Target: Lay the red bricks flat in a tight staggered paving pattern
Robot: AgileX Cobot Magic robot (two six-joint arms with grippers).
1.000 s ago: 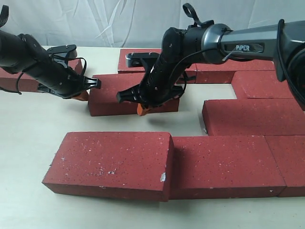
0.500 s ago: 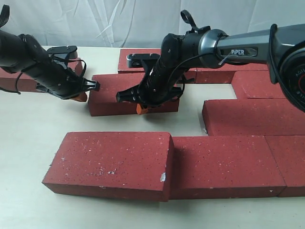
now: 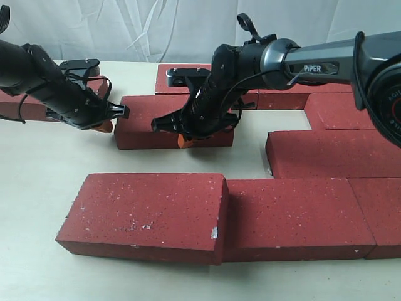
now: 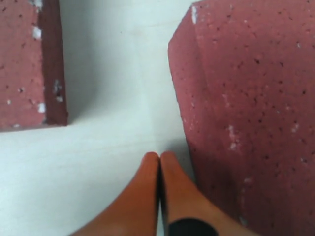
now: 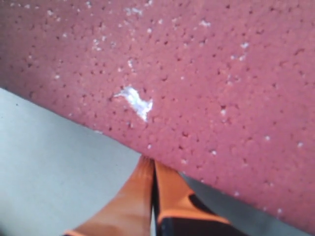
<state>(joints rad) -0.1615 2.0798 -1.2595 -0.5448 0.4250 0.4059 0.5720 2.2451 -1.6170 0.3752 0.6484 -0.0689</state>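
Now the loose brick (image 3: 148, 116) lies flat on the worktop (image 3: 37, 188), apart from the laid bricks (image 3: 332, 153) to its right. The left hand (image 3: 105, 126), pinched shut and empty, sits at its left end; the right hand (image 3: 184, 142), likewise shut on nothing, touches its near edge. Pushing step, I judge: next, slide it back toward the back row.

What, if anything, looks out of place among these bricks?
The dark red rough paver brick at front left sits askew, angled against its neighbouring brick rather than flush, with a white chip on its end edge.
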